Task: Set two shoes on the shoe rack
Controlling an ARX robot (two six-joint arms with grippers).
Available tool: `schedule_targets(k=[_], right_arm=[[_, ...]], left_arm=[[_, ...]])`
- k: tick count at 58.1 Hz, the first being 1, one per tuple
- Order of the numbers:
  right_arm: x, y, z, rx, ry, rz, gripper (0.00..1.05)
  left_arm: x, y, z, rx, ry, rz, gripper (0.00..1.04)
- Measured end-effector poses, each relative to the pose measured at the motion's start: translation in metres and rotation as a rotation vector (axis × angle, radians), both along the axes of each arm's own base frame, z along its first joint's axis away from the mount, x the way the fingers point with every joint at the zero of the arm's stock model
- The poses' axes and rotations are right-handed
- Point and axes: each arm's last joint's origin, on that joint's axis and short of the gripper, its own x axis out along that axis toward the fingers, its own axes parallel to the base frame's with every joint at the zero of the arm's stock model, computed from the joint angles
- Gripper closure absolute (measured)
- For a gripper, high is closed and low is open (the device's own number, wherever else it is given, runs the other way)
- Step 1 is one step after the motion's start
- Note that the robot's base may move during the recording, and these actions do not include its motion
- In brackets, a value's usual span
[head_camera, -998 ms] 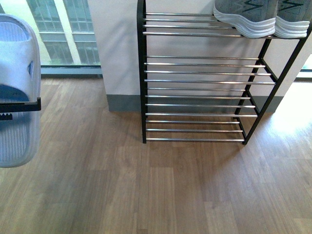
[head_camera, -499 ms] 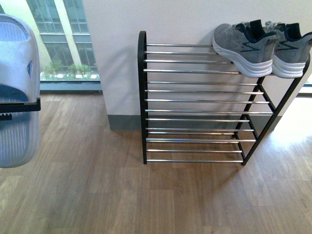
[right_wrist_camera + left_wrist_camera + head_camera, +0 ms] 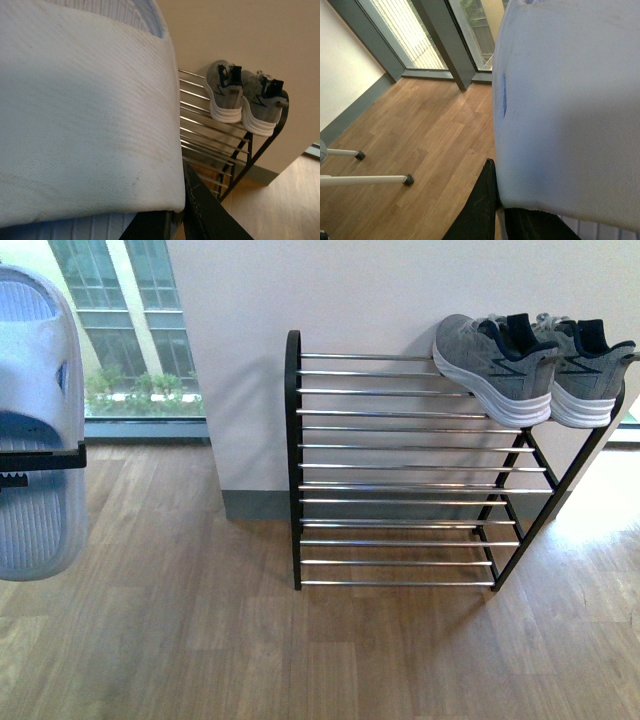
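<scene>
Nearest, each arm carries one slide by its strap, lifted clear of the floor for transport. The left end effector (image 3: pixel 30 462) is clamped on the left slide (image 3: pixel 30 390); the right end effector (image 3: pixel 182 210) grips the right slide (image 3: pixel 85 115). Beyond stands the rack (image 3: pixel 400 470) against the wall, sneakers (image 3: pixel 530 365) occupying its top tier's right end; the lower tiers lie free.
</scene>
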Motion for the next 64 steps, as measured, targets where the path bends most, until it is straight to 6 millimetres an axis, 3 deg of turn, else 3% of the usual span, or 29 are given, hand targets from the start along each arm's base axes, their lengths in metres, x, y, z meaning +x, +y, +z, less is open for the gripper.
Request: schedule_targets(k=[49,55,60,64], right_arm=[[0.000,0.000,0.000,0.001,0.001,0.002,1.03],[0.000,0.001,-0.001,0.131,0.035,0.087,1.03],[0.019,0.002,-0.002,0.148,0.070,0.066,1.03],[0.049,0.005,0.001,0.148,0.099,0.059,1.03]], left_arm=[[0.001,0.003,0.000,0.000,-0.001,0.012,1.03],[0.001,0.002,0.000,-0.001,-0.001,0.007,1.03],[0.001,0.002,0.000,0.000,-0.001,0.007,1.03],[0.001,0.002,0.000,0.000,-0.001,0.006,1.03]])
